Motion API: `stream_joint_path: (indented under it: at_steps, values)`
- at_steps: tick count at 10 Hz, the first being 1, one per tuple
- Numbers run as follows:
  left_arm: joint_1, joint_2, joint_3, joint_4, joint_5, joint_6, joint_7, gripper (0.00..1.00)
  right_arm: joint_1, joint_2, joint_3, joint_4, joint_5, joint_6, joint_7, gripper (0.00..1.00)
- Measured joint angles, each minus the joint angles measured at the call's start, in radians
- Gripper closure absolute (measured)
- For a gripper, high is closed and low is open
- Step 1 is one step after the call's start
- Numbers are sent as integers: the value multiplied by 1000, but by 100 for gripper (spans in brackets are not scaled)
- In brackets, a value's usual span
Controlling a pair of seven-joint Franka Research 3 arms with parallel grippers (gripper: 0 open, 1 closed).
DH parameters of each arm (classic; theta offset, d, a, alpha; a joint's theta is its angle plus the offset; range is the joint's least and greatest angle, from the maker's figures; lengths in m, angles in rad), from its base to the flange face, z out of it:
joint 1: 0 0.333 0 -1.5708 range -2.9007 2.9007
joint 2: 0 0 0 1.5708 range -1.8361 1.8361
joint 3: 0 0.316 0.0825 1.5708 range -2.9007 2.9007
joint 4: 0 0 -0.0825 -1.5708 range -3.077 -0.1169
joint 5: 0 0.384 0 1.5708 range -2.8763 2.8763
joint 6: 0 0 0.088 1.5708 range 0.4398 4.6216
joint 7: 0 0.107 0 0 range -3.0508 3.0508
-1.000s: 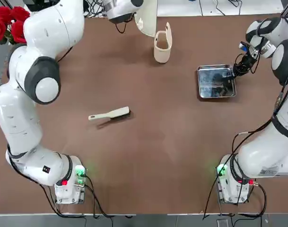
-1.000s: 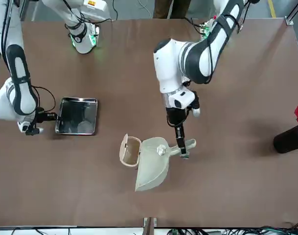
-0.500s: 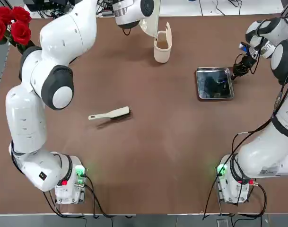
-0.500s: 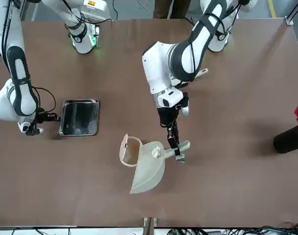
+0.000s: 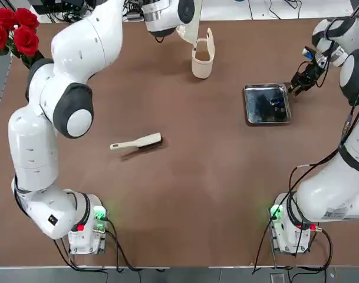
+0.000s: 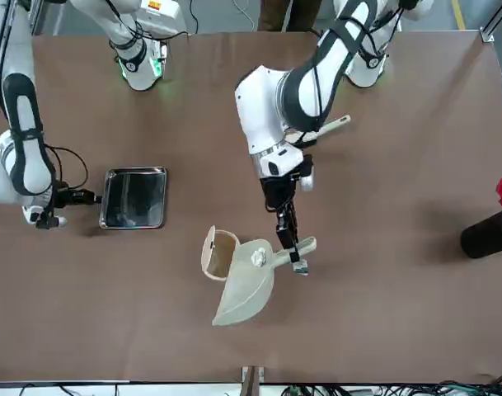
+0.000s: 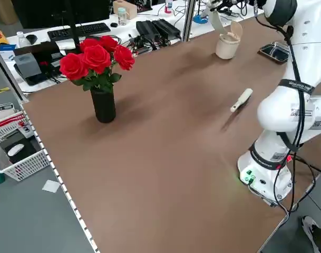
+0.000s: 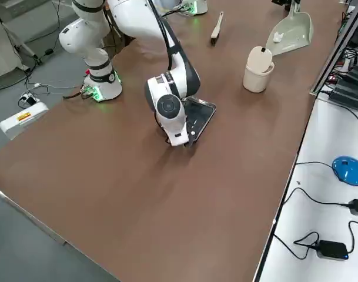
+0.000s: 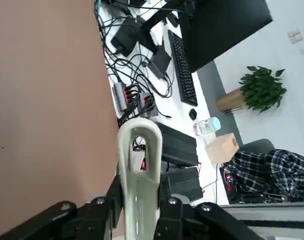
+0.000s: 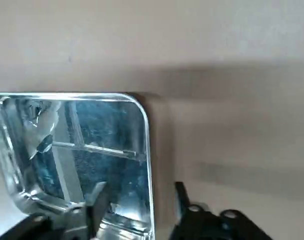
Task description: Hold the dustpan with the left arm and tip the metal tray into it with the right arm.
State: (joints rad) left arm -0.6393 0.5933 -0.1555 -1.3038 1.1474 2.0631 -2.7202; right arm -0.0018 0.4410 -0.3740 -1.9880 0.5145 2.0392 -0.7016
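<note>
Two fingers of the right gripper [image 10: 141,185] have been parted and backed off slightly; the metal tray [image 6: 133,198] lies ungripped on the table [image 6: 152,305]. The dustpan [image 6: 244,290] is clamped by the left gripper [image 6: 295,257]. The right gripper is leaving the tray.

Brush [image 5: 136,143], bin [image 5: 203,56], roses [image 5: 15,33] sit apart.

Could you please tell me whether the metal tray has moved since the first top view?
Yes, slightly: the metal tray sits a little left, nearer the brush.
</note>
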Motion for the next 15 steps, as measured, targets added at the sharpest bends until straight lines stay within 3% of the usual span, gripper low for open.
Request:
stream_joint_path:
  at_steps: [2, 4, 8, 10, 13, 15]
  values:
    - [-12, 1, 1, 1, 40, 0, 0, 68, 0, -78, -3, 23, -84, -10, 23, 1]
    - [-22, 1, 2, 1, 72, 0, 0, 68, 1, -162, 27, 63, -211, -17, 107, 0]
    - [-25, 7, 2, 1, 85, 0, 0, 68, 4, -337, 147, 114, -397, -101, 304, 0]
    - [-31, 13, 2, 1, 93, 0, 0, 68, -8, -411, 225, 171, -449, -219, 406, 0]
    - [-40, 17, 2, 1, 125, 0, 4, 68, -22, -511, 336, 196, -515, -276, 485, 0]
    - [-54, 28, 1, 1, 178, -1, 6, 68, -34, -533, 389, 253, -530, -357, 497, 0]
